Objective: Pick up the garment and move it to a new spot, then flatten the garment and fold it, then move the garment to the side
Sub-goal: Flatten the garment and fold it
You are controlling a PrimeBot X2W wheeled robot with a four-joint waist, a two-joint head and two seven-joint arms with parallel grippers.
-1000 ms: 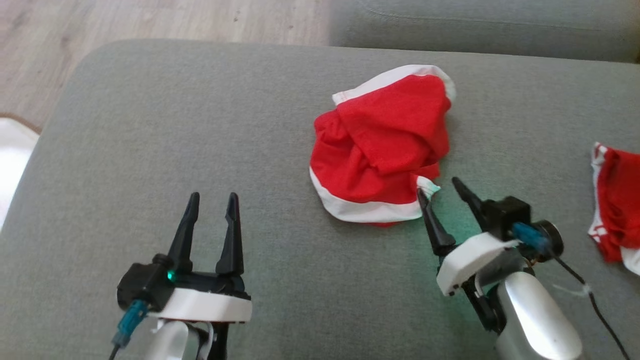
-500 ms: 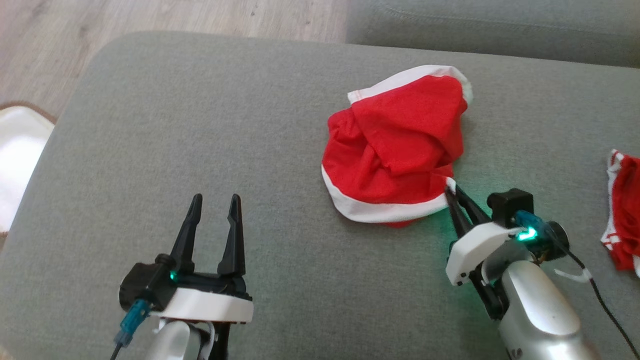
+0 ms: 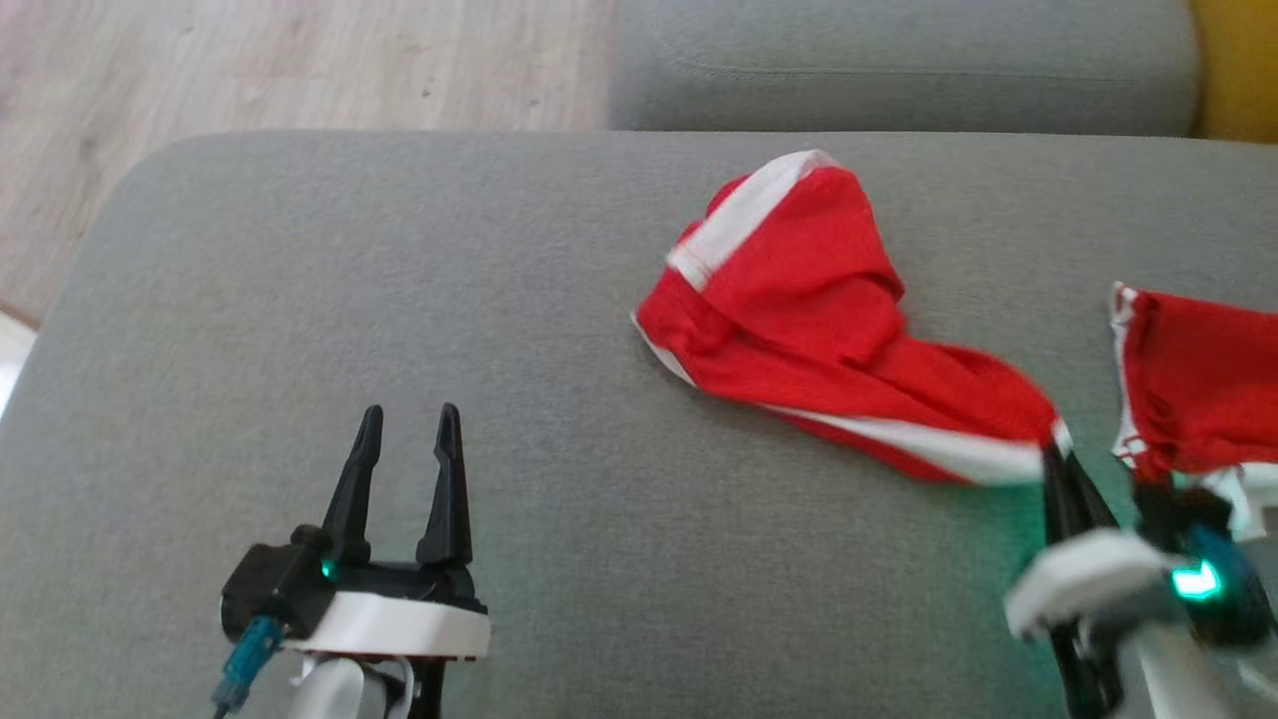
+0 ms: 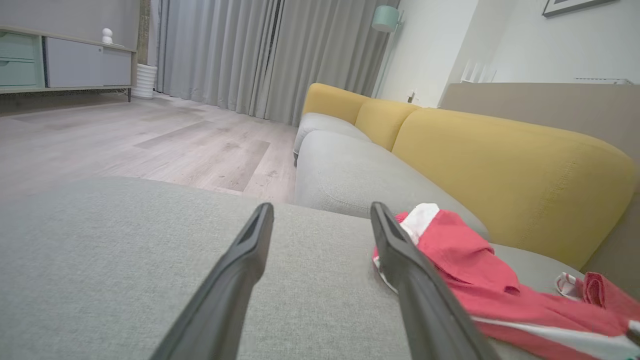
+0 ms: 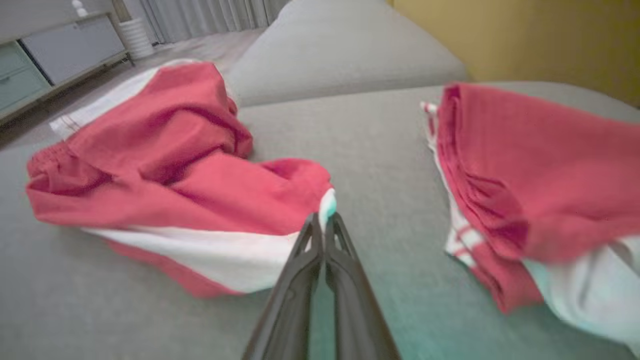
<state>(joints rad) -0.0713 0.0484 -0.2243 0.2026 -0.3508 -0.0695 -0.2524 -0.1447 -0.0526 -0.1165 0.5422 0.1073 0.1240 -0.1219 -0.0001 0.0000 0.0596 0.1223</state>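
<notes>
A red garment (image 3: 799, 300) with white trim lies crumpled on the grey cushion, one corner stretched out toward the lower right. My right gripper (image 3: 1058, 449) is shut on that white-edged corner; in the right wrist view the closed fingertips (image 5: 324, 220) pinch the garment (image 5: 175, 165) at its near end. My left gripper (image 3: 407, 419) stands open at the lower left, well apart from the cloth, with nothing between its fingers. The left wrist view shows those open fingers (image 4: 250, 250) and the garment (image 4: 465, 255) off to the right.
A second red and white garment (image 3: 1198, 379) lies at the right edge, close beside my right gripper, also in the right wrist view (image 5: 540, 180). The grey cushion (image 3: 399, 300) has wide free room at left and centre. Wooden floor (image 3: 250, 60) lies beyond its far edge.
My right gripper shut on the garment's near corner and pulled it to the lower right, stretching the cloth out. The head view has shifted. The left gripper has stayed put.
</notes>
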